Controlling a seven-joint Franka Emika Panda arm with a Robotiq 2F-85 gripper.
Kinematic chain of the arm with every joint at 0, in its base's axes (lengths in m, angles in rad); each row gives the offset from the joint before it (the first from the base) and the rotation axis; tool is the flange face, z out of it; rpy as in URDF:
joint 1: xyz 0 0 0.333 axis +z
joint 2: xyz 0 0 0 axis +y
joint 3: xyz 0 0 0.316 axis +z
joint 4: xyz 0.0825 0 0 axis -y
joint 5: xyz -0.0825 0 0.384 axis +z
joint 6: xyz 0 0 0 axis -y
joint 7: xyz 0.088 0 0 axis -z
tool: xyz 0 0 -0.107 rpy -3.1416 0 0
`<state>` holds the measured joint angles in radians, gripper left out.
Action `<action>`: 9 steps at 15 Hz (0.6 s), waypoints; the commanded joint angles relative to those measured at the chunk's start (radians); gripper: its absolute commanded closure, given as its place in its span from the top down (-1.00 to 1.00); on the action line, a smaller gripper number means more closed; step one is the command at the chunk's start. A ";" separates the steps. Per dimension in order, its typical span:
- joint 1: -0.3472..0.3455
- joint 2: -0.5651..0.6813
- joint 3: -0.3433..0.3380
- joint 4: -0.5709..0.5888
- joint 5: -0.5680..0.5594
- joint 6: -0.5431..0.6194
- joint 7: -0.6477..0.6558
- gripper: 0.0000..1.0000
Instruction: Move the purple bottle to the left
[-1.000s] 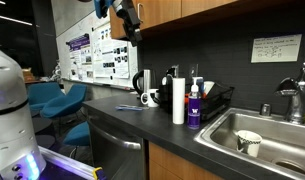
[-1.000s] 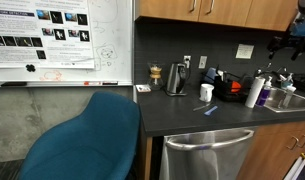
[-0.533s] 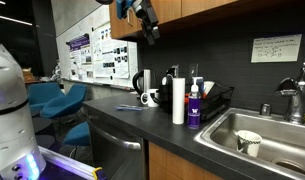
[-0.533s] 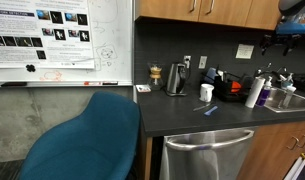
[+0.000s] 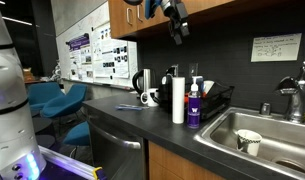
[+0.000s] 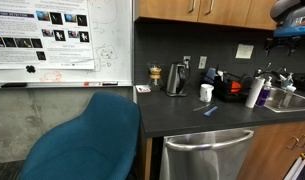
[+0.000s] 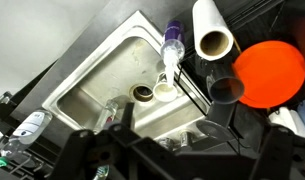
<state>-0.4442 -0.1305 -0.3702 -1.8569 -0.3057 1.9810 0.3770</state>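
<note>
The end effector [image 5: 176,30] hangs high in the upper middle of an exterior view, level with the wall cabinets and well above the worktop [image 5: 127,118]. Its jaws are spread wide and nothing is between them.

The purple bottle [image 5: 194,108] stands upright on the worktop, in the middle of the frame, beside the sink [image 5: 254,128] and in front of the dish rack [image 5: 218,98]. The white paper-towel roll [image 5: 178,100] rises just beside it on the frame-left side; whether the two touch cannot be told. A white mug [image 5: 150,98] sits further to frame left.

From the end effector the bottle lies almost straight down and a little to frame right. In the wrist view it shows in the upper middle, seen from above with its white pump nearest the camera.

Since its long axis is vertical, the reach probably calls for a long descent. The jaws should then close across the slim body below the pump. The roll crowds one flank, so I judge a knock there to be the main risk.
</note>
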 commanded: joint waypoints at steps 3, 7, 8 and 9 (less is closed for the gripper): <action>-0.012 0.118 -0.077 0.130 0.157 -0.057 -0.143 1.00; -0.030 0.143 -0.118 0.121 0.283 -0.011 -0.254 1.00; -0.038 0.145 -0.127 0.114 0.301 0.001 -0.275 1.00; -0.045 0.148 -0.134 0.107 0.315 0.015 -0.294 1.00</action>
<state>-0.4646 -0.0044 -0.4870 -1.7598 -0.0454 1.9706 0.1521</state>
